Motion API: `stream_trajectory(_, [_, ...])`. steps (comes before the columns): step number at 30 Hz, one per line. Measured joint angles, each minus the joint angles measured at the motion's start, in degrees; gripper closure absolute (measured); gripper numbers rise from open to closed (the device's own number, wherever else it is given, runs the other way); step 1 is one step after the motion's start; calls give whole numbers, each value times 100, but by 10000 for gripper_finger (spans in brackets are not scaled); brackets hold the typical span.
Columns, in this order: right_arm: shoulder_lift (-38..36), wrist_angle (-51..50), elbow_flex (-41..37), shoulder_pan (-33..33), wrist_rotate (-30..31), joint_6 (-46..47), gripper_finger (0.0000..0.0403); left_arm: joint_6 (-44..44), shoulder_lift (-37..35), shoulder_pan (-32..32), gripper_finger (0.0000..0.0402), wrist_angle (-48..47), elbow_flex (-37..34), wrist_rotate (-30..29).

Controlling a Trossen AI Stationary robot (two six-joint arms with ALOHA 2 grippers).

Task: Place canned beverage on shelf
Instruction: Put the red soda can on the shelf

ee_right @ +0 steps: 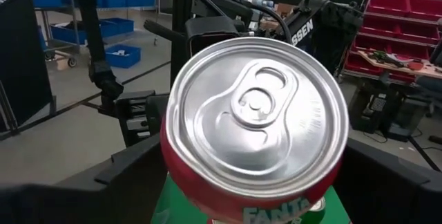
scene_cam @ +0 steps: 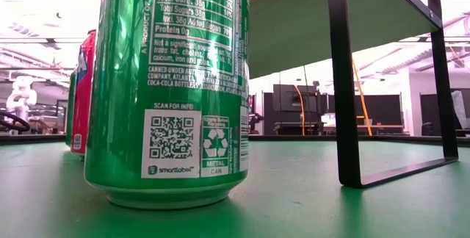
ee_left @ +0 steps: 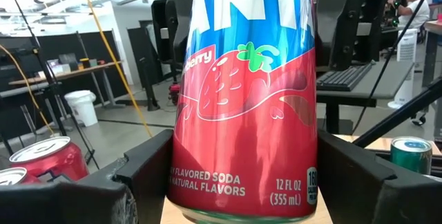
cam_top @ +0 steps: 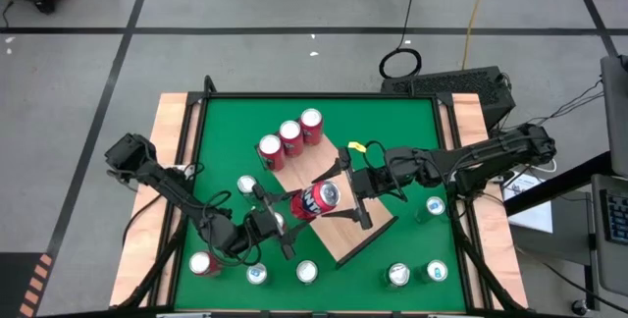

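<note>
A red strawberry soda can (cam_top: 316, 200) hangs tilted over the middle of the shelf (cam_top: 378, 222), a light wood board raised on black legs (scene_cam: 345, 84). Its silver top (ee_right: 257, 113) faces my right gripper. My left gripper (cam_top: 287, 212) comes from the table's left and is shut on the can (ee_left: 242, 113). My right gripper (cam_top: 343, 196) comes from the right and is open around the can's top end. Three red cans (cam_top: 290, 133) stand upright on the shelf's far left end. My left gripper pinches the can's side wall (ee_left: 181, 169) between its two fingers (ee_left: 145, 165), across the can's lower body, coming level from the table's left. The can is tilted with its top toward the right. I cannot tell whether its base touches the shelf. My right gripper has a finger (ee_right: 138, 165) on each side of the can's upper body (ee_right: 173, 162), just behind the rim. The fingers come from the table's right and lie along the can toward its base. They stand open, just clear of the can's wall.
Several loose cans stand on the green table (cam_top: 412, 132) around the shelf: along the near edge (cam_top: 307, 272), at the right (cam_top: 433, 205) and at the left (cam_top: 246, 185). A green can (scene_cam: 172, 84) stands right before the low camera. A small yellow tag is on my right gripper's cable.
</note>
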Motion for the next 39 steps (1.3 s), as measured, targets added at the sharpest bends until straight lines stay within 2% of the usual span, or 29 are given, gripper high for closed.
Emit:
stream_trajectory(9, [0,39,0,0,-2,9,54,0,0,0,115,-4,0,7])
stream_trajectory(15, [0,33,0,0,-27,5,107,-19,0,0,115,-81,0,18])
stream_trajectory(19, [0,6,0,0,-26,2,118,-99,0,0,114,-157,0,1])
stream_trajectory(22, [0,-58,0,0,-28,18,107,-294,-2,0,94,-360,0,-19])
stream_trajectory(28, [0,-315,-2,-12,-3,75,100,-612,-4,-105,14,-404,2,-439])
stream_trajectory(32, [0,-488,-2,-56,-17,73,102,-546,-50,-350,15,-434,2,-880])
stream_trajectory(39, [46,-652,-2,-348,0,61,102,-519,-741,-808,17,-419,2,-1074])
